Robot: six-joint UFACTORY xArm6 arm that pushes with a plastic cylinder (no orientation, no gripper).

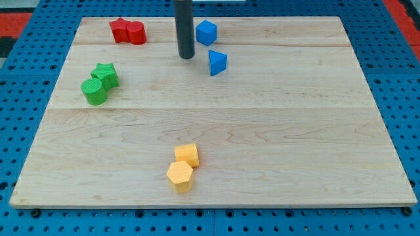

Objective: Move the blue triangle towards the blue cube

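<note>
Dark and straight, my rod has no fingers to open or close and holds nothing; my tip (186, 56) rests on the pale wooden worktop (275, 151), just left of the blue triangle (218, 62) and below-left of the blue cube (206, 32). Those two sit near each other, apart. From this side a push would drive the triangle rightward, past the cube, or I might clip the cube itself. Red blocks (127, 31), green blocks (100, 82) and yellow blocks (183, 166) lie well clear.
</note>
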